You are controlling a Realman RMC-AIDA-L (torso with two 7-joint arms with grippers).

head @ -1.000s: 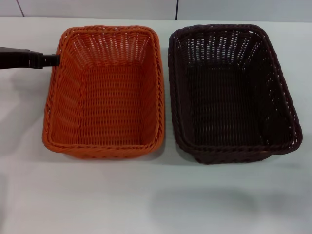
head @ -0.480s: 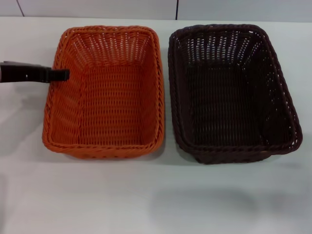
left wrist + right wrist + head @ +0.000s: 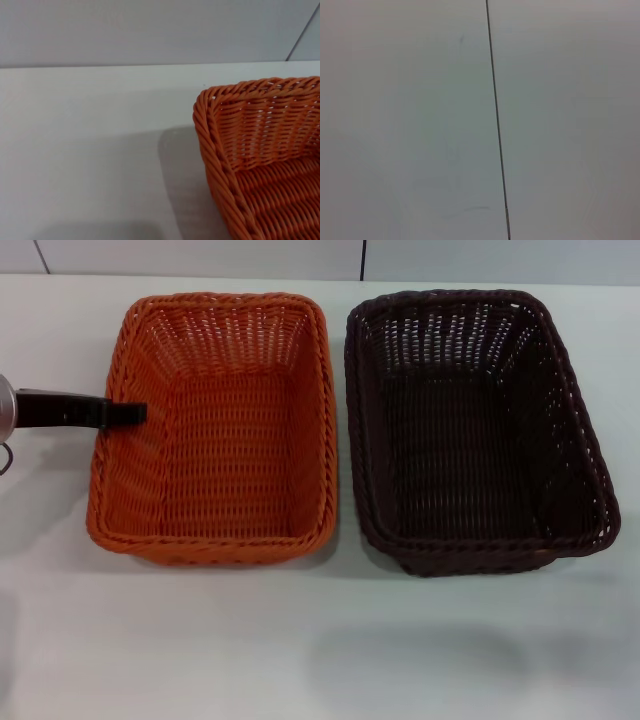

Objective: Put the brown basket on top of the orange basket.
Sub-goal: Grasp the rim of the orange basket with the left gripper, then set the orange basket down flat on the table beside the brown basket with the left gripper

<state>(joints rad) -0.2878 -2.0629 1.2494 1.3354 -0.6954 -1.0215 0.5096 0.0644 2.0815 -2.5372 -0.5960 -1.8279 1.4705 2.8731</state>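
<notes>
The orange basket (image 3: 215,430) stands on the white table (image 3: 320,640), left of centre in the head view. The brown basket (image 3: 470,430) stands beside it on the right, a small gap between them. Both are upright and empty. My left gripper (image 3: 135,412) reaches in from the left edge, its dark tip over the orange basket's left rim. The left wrist view shows a corner of the orange basket (image 3: 260,150) and bare table. My right gripper is out of view.
A grey wall with a vertical seam (image 3: 362,258) runs behind the table's far edge. The right wrist view shows only a pale surface with a dark seam line (image 3: 497,125).
My left gripper has moved toward the near side along the orange basket's left rim and slightly farther over it. The baskets have not moved.
</notes>
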